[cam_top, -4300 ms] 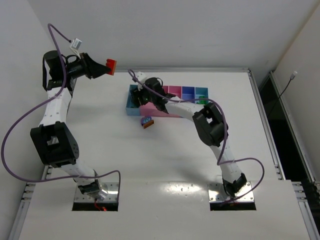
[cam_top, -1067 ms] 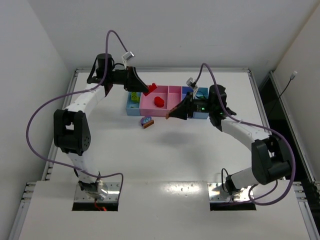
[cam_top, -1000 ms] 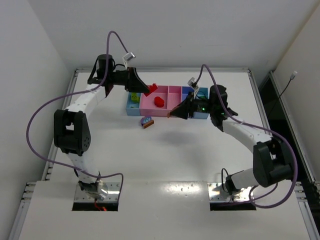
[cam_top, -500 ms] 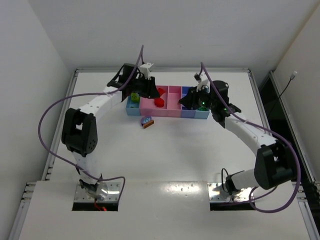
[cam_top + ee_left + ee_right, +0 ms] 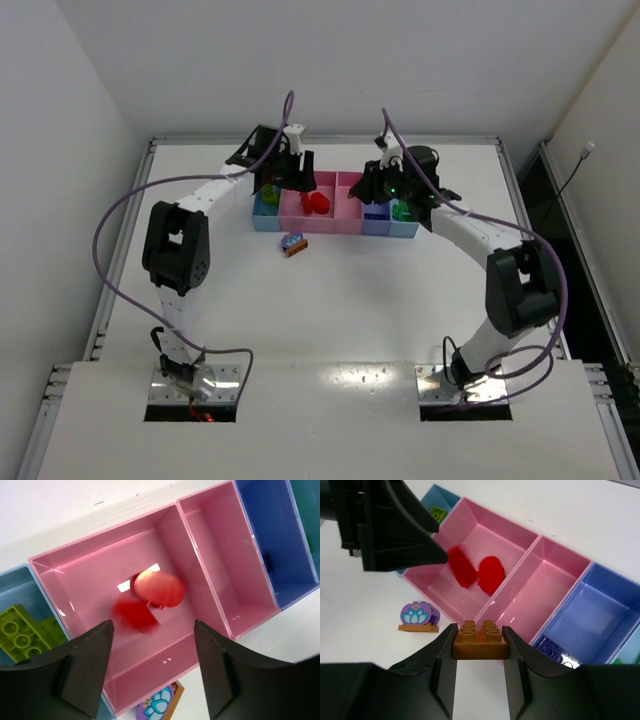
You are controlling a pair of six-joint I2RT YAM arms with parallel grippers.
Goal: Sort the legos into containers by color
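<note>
Red brick (image 5: 135,616) sits low in the large pink bin (image 5: 90,580), motion-blurred, prob. mid-drop, just beside a red rounded piece (image 5: 157,589) lying on the bin floor. So reds go here.

L gripper (image 5: 152,625) hangs directly over that bin w/ jaws apart and nothing between them, which fits a drop from above, not a set-down.

Left-end light-blue bin (image 5: 20,587) holds a green brick (image 5: 22,632). The periwinkle bin (image 5: 270,535), right of the 2 pink ones, holds a dark blue brick (image 5: 547,647).

R gripper (image 5: 480,630) is clamped on a brown brick (image 5: 480,642), studs up and level, over the near wall of the containers (image 5: 330,226) approx. by the 2nd pink bin. Still moving while the other arm is over the row. Which bin it's meant for: can't tell.

Purple flower piece (image 5: 417,615) on a brown base stands unsorted on the table (image 5: 330,320), near side of the row.

Writing: none readable, only the flower print.
</note>
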